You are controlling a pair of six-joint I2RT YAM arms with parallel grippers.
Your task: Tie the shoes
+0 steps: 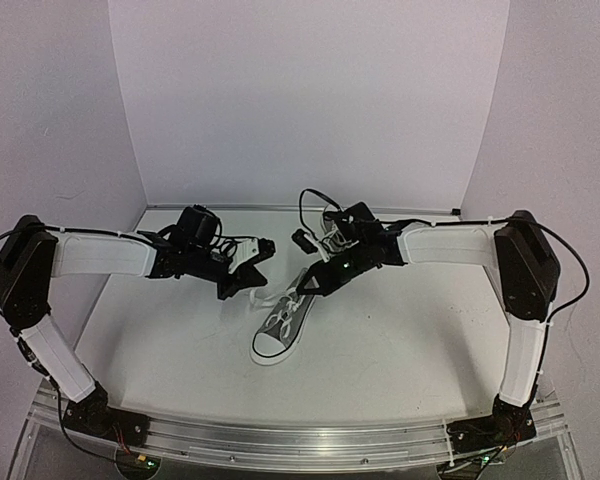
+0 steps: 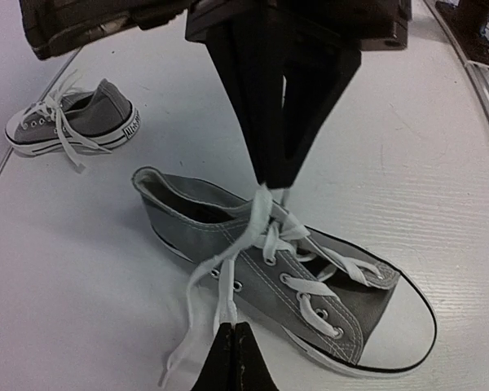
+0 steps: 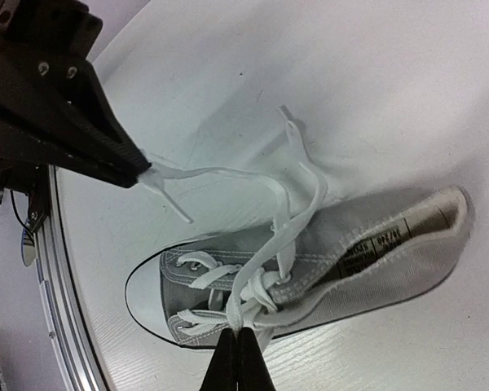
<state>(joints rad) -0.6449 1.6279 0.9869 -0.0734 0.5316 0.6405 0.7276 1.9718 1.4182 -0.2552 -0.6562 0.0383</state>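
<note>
One of the shoes, a grey sneaker (image 1: 278, 328) with white laces, lies mid-table with its toe toward the near edge. My left gripper (image 2: 232, 327) is shut on one white lace (image 2: 222, 297) and holds it out to the shoe's side. My right gripper (image 3: 243, 332) is shut on the other lace (image 3: 257, 285), right above the crossing at the top eyelets (image 2: 270, 213). Each wrist view shows the other gripper pinching its lace: the left gripper (image 3: 143, 173) and the right gripper (image 2: 270, 183). The second shoe (image 2: 73, 122) lies apart near the back, its laces loose.
The second shoe (image 1: 332, 226) sits just behind the right arm's wrist. White walls close in the table at the back and both sides. An aluminium rail (image 1: 300, 435) carrying the arm bases runs along the near edge.
</note>
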